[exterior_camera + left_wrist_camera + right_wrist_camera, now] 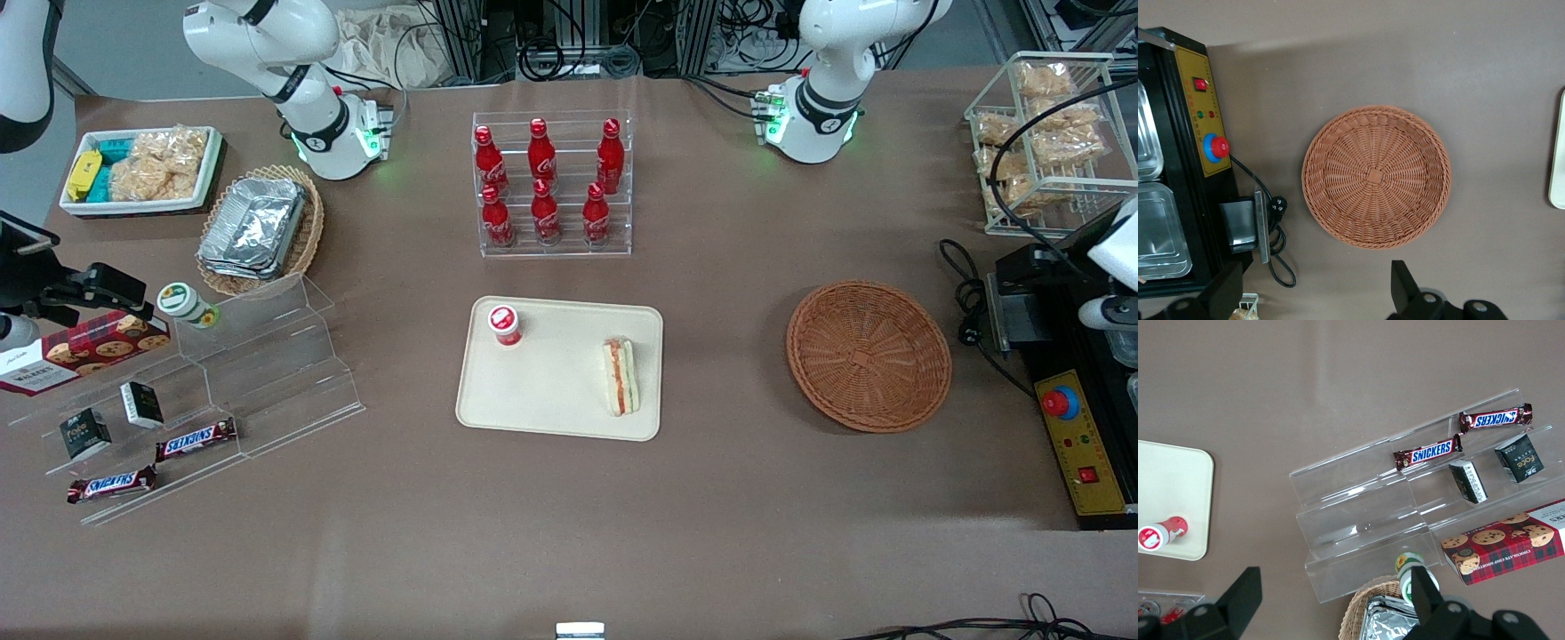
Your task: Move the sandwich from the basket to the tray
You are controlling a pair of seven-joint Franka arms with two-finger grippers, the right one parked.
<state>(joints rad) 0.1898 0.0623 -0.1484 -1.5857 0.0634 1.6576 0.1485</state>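
sandwich point(621, 376): lying on the tray point(551, 400), near the tray's edge that is facing the basket, filling stripes showing along its top.
tray: sitting flat on the worktop point(569, 533) nearer the front camera than the bottle rack point(553, 182); also carrying a small red-capped cup point(504, 324) at the corner toward the parked arm's end.
basket point(869, 356): standing empty on the worktop, well apart from the tray, toward the working arm's end.
pincer point(1315, 293): hanging above the worktop beside the basket, fingers point(1405, 290) spread wide and gripping nothing.
sandwich vs pincer: lying well apart, with the whole basket coming between them; only the tray's rim is showing in the wrist view.
control box point(1080, 440): sitting just beside the basket, at the working arm's end.
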